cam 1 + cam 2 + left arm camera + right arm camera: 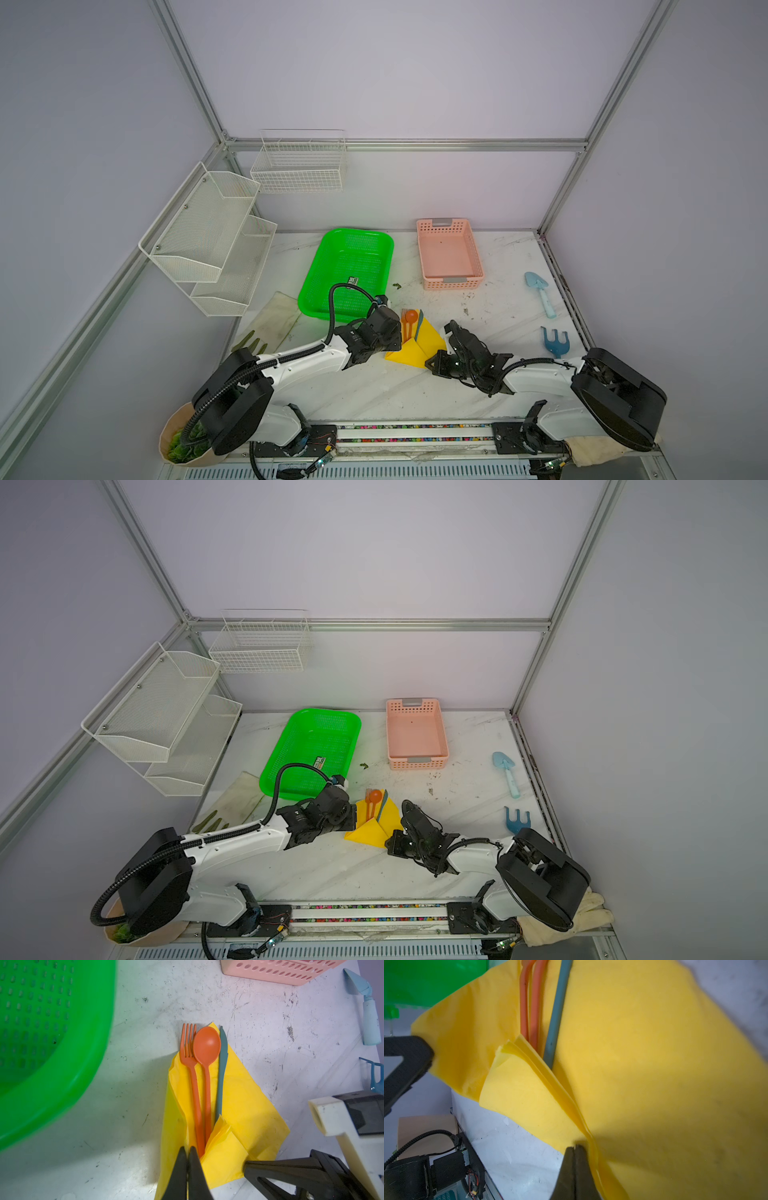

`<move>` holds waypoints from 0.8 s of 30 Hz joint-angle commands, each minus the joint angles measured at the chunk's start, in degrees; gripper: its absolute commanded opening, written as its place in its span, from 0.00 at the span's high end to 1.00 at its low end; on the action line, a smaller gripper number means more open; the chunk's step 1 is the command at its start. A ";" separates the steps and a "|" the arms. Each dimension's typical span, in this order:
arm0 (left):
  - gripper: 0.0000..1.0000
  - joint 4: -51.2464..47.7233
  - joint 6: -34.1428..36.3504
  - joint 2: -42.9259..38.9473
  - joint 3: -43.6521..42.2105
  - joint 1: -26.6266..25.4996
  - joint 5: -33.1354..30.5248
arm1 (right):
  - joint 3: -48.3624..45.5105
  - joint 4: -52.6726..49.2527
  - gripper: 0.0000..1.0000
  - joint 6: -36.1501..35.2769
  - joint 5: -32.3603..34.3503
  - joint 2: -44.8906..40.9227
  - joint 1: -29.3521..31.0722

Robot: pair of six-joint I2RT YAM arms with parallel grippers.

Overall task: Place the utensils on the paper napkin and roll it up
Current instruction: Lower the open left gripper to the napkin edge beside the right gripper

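Note:
The yellow paper napkin (432,338) (392,818) lies near the table's middle front, between my two arms. On it lie the utensils side by side: an orange fork (192,1076), an orange spoon (206,1045) and a teal piece (222,1068), heads pointing to the back wall. The napkin's near corner (529,1093) is folded over their handles. My left gripper (188,1148) is shut on the napkin's raised left edge beside the fork handle. My right gripper (574,1146) is shut, its tips against the crease of the folded corner.
A green basket (388,245) stands just behind the left wrist, a pink basket (451,284) behind the napkin to the right. A light blue shovel (540,291) and a blue rake (552,338) lie at the right edge. A cream cloth lies left.

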 commanded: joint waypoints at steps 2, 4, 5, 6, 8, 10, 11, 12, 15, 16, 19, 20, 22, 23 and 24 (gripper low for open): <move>0.98 2.22 -0.96 0.31 5.17 -0.83 1.08 | -0.86 -5.07 1.00 -0.47 1.45 1.37 -0.29; 0.98 2.13 -0.97 0.34 5.11 -0.93 0.94 | -0.71 -5.34 1.00 -0.21 1.66 1.46 -0.28; 0.98 1.97 -1.25 0.34 4.81 -0.92 0.48 | -0.52 -5.47 1.00 -0.24 1.65 1.55 -0.28; 0.98 1.50 -1.51 0.33 4.54 -0.94 0.01 | -0.40 -5.52 1.00 -0.23 1.67 1.55 -0.28; 0.95 -0.51 -2.12 0.36 4.18 -0.91 -1.70 | -0.25 -5.65 1.00 -0.21 1.58 1.70 -0.27; 0.81 -2.23 -2.39 0.18 4.00 -0.92 -3.24 | -0.17 -5.65 1.00 -0.29 1.58 1.81 -0.29; 0.71 -2.64 -2.32 -0.57 3.69 -0.95 -3.79 | -0.14 -5.65 1.00 -0.34 1.58 1.90 -0.28; 0.65 -2.66 -2.28 -1.28 3.45 -0.93 -4.17 | -0.14 -5.65 1.00 -0.33 1.58 1.95 -0.28; 0.55 -2.79 -1.11 -4.38 3.08 -0.92 -5.85 | -0.13 -5.65 1.00 -0.20 1.67 2.08 -0.32; 0.54 -2.78 -0.72 -5.47 2.97 -0.92 -6.40 | -0.20 -5.65 1.00 -0.25 1.67 2.08 -0.27; 0.53 -3.01 0.53 -7.58 3.02 -0.94 -6.21 | 0.20 -5.80 1.00 -0.16 1.66 2.08 -0.28; 0.54 -3.04 1.05 -7.87 3.03 -1.00 -5.03 | 0.28 -5.83 1.00 -0.11 1.72 2.13 -0.29; 0.60 -2.22 1.34 -7.73 2.87 -1.96 -2.86 | 0.59 -5.91 1.00 -0.20 1.67 2.38 -0.35; 0.63 -1.83 1.52 -7.20 2.85 -2.67 -1.56 | 0.83 -6.00 1.00 -0.31 1.67 2.71 -0.30; 0.66 -1.68 1.22 -6.44 2.88 -3.22 -0.66 | 0.93 -5.91 1.00 -0.38 1.59 2.93 -0.30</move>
